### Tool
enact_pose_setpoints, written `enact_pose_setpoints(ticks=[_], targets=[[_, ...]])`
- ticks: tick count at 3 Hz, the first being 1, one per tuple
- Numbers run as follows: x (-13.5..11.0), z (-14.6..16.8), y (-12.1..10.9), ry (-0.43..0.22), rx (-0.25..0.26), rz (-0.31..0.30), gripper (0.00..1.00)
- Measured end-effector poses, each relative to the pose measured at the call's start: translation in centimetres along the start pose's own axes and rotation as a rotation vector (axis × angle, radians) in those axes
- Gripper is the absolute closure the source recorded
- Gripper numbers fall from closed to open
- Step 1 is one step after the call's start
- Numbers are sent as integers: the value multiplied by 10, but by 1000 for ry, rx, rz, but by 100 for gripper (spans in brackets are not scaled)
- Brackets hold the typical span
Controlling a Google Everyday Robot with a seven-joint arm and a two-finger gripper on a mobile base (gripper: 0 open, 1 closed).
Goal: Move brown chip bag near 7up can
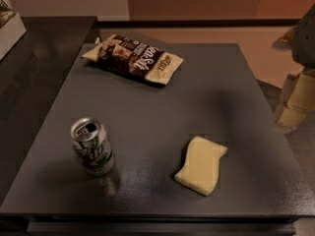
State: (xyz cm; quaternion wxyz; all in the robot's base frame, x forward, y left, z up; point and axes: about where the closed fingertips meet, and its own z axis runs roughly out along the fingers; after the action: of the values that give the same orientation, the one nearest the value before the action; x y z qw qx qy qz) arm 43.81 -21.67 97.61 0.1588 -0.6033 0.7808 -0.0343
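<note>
— Three things on the tabletop (236, 82) in the camera view, yes? Which ones matter?

— Two of them. The brown chip bag (133, 58) lies flat at the far side, slanted, with one cream end toward the back left and the other toward the front right. The 7up can (92, 146) stands upright near the front left corner, pull tab on top. They are well apart with bare surface between them, so I judge the task not yet begun.

— And the third?

— A pale yellow block (201, 164), sponge-like, lying flat at the front right. It sits off to the side of the straight path from bag to can, so I judge it need not be disturbed.

— Where is the gripper?

— I take the pale jointed shapes at the right edge, beyond the tabletop's side, for the gripper (294, 104). It touches nothing on the tabletop. It is spread wide open.

— Why out there?

— My guess is that it leaves the whole surface in sight ahead of a reach.

— What does the next move call for?

— A reach across to the far side and a grasp from above. The bag is flat and crinkly, so a raised fold or an end is the likely hold. Then it goes down just beside the can, gently, because an upright can tips easily.
</note>
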Motion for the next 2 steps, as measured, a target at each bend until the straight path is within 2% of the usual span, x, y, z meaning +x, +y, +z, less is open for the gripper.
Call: enact_pose_setpoints(ticks=[2], targets=[[-2,1,-1,-3,1,0,0]])
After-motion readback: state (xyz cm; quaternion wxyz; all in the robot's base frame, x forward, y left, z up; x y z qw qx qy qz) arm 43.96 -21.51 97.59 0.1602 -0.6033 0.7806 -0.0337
